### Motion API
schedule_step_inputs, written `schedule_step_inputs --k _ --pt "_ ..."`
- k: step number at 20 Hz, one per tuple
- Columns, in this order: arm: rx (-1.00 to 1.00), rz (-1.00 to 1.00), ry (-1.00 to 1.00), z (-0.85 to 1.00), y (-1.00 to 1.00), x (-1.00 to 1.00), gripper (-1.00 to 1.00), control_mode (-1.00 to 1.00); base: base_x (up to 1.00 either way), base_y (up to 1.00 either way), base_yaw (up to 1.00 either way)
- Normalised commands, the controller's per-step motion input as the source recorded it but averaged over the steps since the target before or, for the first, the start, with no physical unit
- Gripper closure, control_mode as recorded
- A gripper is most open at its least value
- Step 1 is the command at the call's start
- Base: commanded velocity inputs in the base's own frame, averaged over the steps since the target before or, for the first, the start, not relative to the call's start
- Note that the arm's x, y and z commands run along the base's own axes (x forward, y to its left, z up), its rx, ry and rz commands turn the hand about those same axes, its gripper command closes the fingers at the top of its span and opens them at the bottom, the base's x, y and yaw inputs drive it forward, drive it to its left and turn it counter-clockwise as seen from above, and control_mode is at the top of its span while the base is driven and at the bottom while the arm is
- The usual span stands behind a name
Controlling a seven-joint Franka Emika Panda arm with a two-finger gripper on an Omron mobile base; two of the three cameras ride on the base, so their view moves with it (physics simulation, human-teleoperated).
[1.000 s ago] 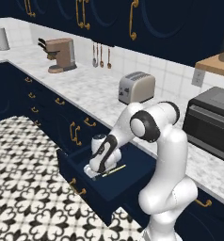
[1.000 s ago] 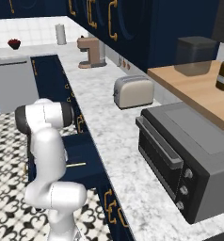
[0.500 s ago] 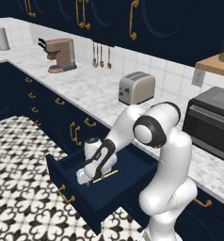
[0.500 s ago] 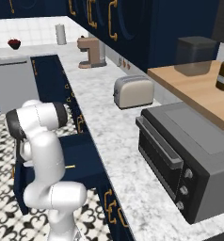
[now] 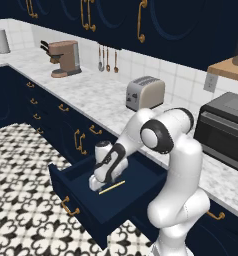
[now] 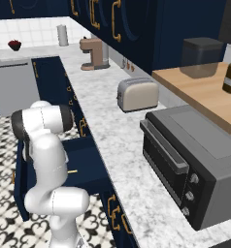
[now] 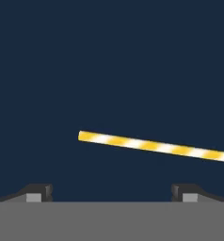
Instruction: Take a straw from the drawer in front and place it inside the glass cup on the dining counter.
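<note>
Dark blue inside of open drawer [image 5: 141, 186], straw [image 7: 156, 147] lying flat across view, fingers [image 7: 38, 190] spread wide above it

straw: thin yellow-and-white striped straw [image 7: 151, 147], smooth, matt, papery look
drawer: wide navy-blue drawer [image 5: 141, 172], flat matt painted inside; curved brass handle [image 5: 68, 206], shiny metal
worktop: white-and-grey marble worktop [image 5: 103, 102], smooth, veined stone
toaster: rounded cream toaster [image 5: 145, 92], silver end panels
microwave: dark grey microwave [image 6: 197, 162], satin metal casing
floor: black-and-white patterned tile floor [image 5: 21, 190], smooth
shelf: pale wooden board [image 6: 205, 92], matt
arm: white robot arm [image 5: 178, 165], glossy plastic shell
</note>
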Motion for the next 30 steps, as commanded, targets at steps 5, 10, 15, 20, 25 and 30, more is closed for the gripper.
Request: schedule_step_inputs --k 5,10,15,20,25,30 --pt "-0.08 0.29 0.00 -0.18 -0.01 0.10 -1.00 -1.00 0.00 0.00 0.00" --pt "-0.02 0.26 0.00 -0.30 -0.01 0.09 -1.00 -1.00 0.00 0.00 0.00" --pt "0.00 0.19 0.00 -0.30 0.00 0.18 -1.00 -1.00 0.00 0.00 0.00" --pt "0.00 0.12 0.00 -0.18 0.00 0.27 -1.00 -1.00 0.00 0.00 0.00" --pt "0.00 0.11 0.01 -0.26 0.00 0.20 -1.00 -1.00 0.00 0.00 0.00" --pt "0.00 0.09 0.03 -0.47 0.00 0.00 -1.00 -1.00 0.00 0.00 0.00"
